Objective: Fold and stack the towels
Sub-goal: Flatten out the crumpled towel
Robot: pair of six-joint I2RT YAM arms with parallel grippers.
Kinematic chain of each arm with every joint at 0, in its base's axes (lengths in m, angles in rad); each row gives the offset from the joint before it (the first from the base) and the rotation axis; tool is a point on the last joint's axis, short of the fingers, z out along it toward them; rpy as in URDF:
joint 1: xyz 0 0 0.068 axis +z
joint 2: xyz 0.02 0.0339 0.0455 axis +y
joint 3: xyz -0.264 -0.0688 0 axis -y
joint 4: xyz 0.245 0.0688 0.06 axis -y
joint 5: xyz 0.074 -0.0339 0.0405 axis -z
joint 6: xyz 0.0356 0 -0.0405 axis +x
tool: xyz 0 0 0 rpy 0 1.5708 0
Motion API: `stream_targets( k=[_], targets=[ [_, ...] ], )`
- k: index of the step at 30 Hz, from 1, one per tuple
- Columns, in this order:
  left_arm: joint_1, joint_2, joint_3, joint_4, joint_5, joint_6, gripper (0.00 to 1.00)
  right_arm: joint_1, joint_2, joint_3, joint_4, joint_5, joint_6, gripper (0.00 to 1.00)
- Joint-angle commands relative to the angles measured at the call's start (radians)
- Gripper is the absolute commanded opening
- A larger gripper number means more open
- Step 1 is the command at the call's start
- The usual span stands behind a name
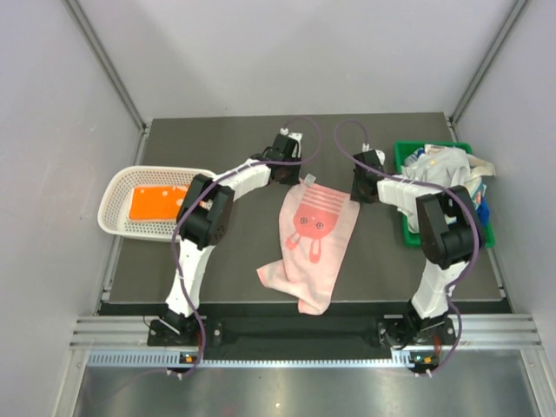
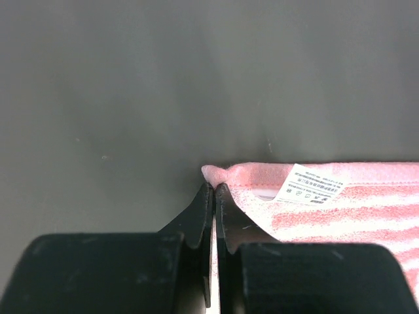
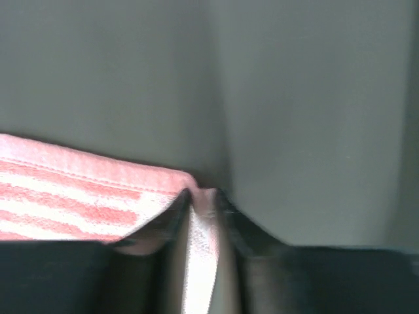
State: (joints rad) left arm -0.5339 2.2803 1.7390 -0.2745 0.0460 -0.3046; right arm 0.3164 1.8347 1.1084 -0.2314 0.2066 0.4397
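Observation:
A pink towel (image 1: 317, 230) with a coral-red motif lies spread on the dark table, its near end crumpled. My left gripper (image 1: 297, 178) is at its far left corner, and in the left wrist view that gripper (image 2: 215, 186) is shut on the corner of the towel (image 2: 340, 209), beside a white care label (image 2: 308, 186). My right gripper (image 1: 358, 195) is at the far right corner. In the blurred right wrist view, the right gripper (image 3: 203, 193) has a fold of the towel (image 3: 65, 190) pinched between its fingers.
A white mesh basket (image 1: 117, 187) at the left holds a folded orange towel (image 1: 156, 204). A green bin (image 1: 407, 233) at the right holds a heap of white towels (image 1: 447, 169) with some blue cloth (image 1: 483, 209) beside them.

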Motion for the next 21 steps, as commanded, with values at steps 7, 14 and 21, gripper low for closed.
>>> stream_targets(
  k=[7, 14, 21],
  targets=[
    [0.011, -0.05, -0.075, -0.066, -0.08, -0.022, 0.0, 0.021, 0.043, 0.102, -0.063, 0.011, -0.045, 0.0],
    [0.011, -0.235, -0.128, -0.089, -0.089, -0.037, 0.0, 0.026, -0.144, 0.154, -0.115, 0.039, -0.102, 0.0],
    [-0.02, -0.603, -0.298, -0.137, -0.106, -0.016, 0.0, 0.104, -0.438, 0.137, -0.143, 0.077, -0.168, 0.0]
  ],
)
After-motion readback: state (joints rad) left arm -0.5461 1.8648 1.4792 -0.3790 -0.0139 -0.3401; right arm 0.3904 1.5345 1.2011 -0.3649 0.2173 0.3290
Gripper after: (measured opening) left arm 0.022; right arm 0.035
